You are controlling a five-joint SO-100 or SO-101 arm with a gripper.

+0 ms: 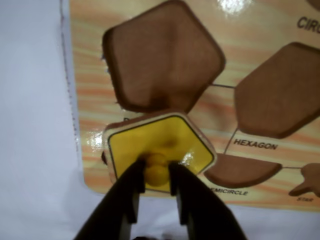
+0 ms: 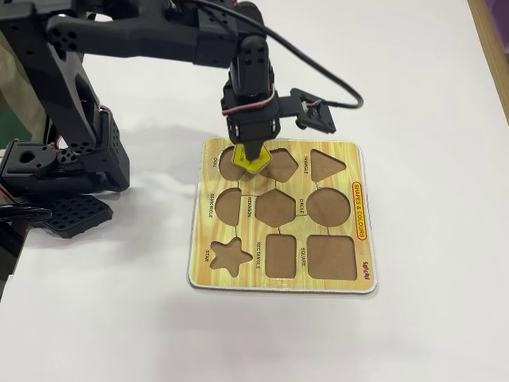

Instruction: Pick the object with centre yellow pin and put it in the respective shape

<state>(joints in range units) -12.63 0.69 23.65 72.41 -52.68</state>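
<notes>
The object with centre yellow pin is a flat yellow pentagon piece. My gripper is shut on its yellow knob, one black finger on each side. In the wrist view the piece hangs just below the empty pentagon recess and covers most of another brown recess under it. In the fixed view the piece sits under the gripper at the top of the wooden puzzle board, between the oval recess and the pentagon recess. Whether it touches the board I cannot tell.
The board's other recesses are empty: hexagon, semicircle, star, circle, square, triangle. The arm's base stands left of the board on a white table.
</notes>
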